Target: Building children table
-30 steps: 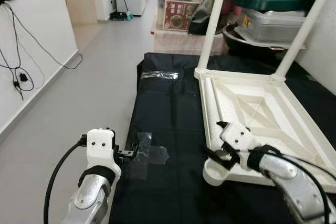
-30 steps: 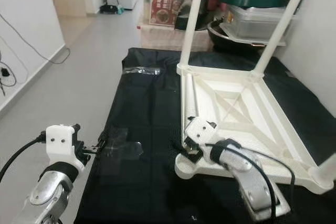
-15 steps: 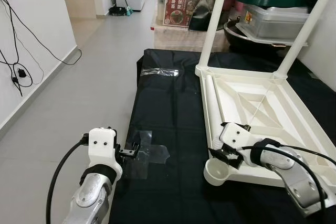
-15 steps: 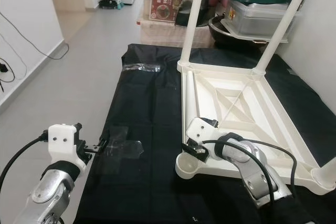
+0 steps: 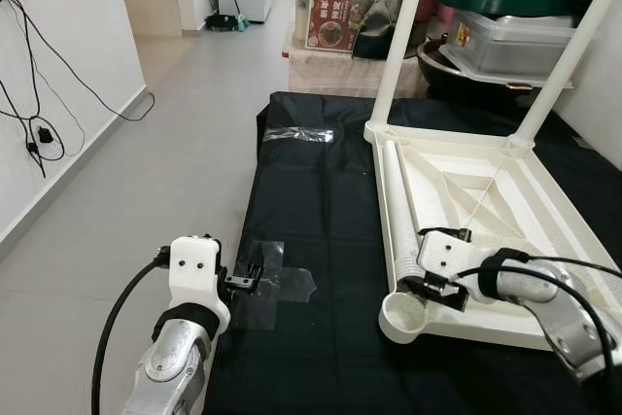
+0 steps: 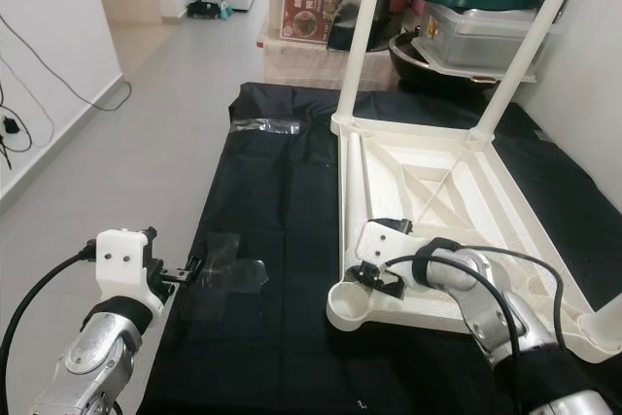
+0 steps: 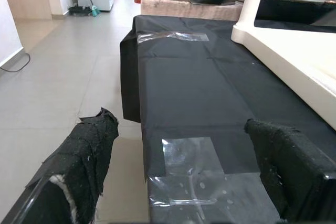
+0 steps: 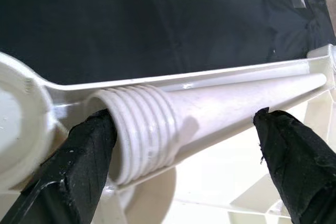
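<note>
Straddling loose table leg (image 8: 210, 103), right hand (image 5: 432, 291) fingers wide apart; threaded end by empty corner socket (image 5: 403, 312).

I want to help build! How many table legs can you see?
3. The far left leg and far right leg stand upright at the tabletop's corners. The loose leg lies inside it, between the fingers of the right gripper. A fourth may be hidden.

Table (image 5: 505, 201): smooth white plastic, showing a slight gloss; loose leg (image 8: 220, 103) ending in ridged threads. Mat (image 5: 311, 191): matt black cloth lying beneath, clear glossy tape (image 7: 194, 174) patching it. Fingers (image 8: 294, 156) appearing rough, possibly fabric-wrapped.
</note>
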Robot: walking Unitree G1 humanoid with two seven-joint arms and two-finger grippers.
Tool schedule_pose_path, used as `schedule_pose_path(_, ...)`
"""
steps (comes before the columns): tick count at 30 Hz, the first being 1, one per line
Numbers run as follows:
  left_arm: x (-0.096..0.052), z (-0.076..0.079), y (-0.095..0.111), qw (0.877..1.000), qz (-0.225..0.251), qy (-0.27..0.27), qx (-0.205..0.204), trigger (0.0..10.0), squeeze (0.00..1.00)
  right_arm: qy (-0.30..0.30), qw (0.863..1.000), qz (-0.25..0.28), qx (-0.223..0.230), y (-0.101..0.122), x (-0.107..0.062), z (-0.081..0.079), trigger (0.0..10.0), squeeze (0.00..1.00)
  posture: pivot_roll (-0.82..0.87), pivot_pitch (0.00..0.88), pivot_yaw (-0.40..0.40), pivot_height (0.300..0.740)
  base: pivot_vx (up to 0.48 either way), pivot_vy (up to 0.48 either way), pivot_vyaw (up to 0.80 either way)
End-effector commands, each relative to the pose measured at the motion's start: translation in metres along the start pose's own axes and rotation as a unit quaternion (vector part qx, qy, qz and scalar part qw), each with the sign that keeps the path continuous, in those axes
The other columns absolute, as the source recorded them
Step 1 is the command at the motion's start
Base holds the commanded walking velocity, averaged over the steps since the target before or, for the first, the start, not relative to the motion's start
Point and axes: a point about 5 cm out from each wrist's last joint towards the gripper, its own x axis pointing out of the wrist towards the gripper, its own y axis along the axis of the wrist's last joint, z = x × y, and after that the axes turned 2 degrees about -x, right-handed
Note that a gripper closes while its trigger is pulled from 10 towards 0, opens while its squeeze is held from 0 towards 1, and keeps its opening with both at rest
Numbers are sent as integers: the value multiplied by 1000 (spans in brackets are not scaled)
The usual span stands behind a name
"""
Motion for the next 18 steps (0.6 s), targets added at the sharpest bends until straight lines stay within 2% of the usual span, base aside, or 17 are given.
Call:
schedule_pose_path(1,1,3,-2,1000,-1,-5,3,10000,0,-18,1000,-14,-6,-2,3,4,10000,0,-31,0,-99,740,0,0,0)
schedule_pose_path(5,0,3,-2,1000,-1,-5,3,10000,0,-48,998,-29,-20,-4,6,8,10000,0,-31,0,-99,740,0,0,0)
schedule_pose_path(6,0,2,-2,1000,0,-5,3,10000,0,-81,996,-33,-5,-3,7,14,10000,0,-32,0,-100,740,0,0,0)
schedule_pose_path(9,0,2,-2,1000,0,-5,3,10000,0,-81,996,-33,-5,-3,7,14,10000,0,-32,0,-100,740,0,0,0)
schedule_pose_path(10,-1,1,-2,1000,0,-3,4,10000,0,-154,987,-26,35,1,7,26,7647,0,-31,0,-104,740,0,0,0)
schedule_pose_path(11,-1,1,-2,1000,0,-3,4,10000,0,-154,987,-26,35,1,7,26,7647,0,-31,0,-104,740,0,0,0)
schedule_pose_path(12,-1,1,-2,1000,0,2,5,10000,0,-284,951,-4,121,5,2,34,0,0,-27,0,-104,740,0,0,0)
schedule_pose_path(13,-2,1,-2,1000,0,3,5,10000,0,-314,937,-1,150,5,1,32,0,0,-28,0,-103,740,0,0,0)
schedule_pose_path(14,-2,1,-2,1000,0,3,5,10000,0,-314,937,-1,150,5,1,32,0,0,-28,0,-103,740,0,0,0)
schedule_pose_path(16,-2,0,-3,1000,-2,5,6,10000,0,-335,924,0,184,5,2,18,0,0,-30,0,-97,740,0,0,0)
schedule_pose_path(18,-2,0,-3,1000,-2,5,6,10000,0,-335,924,0,184,5,2,18,0,0,-30,0,-97,740,0,0,0)
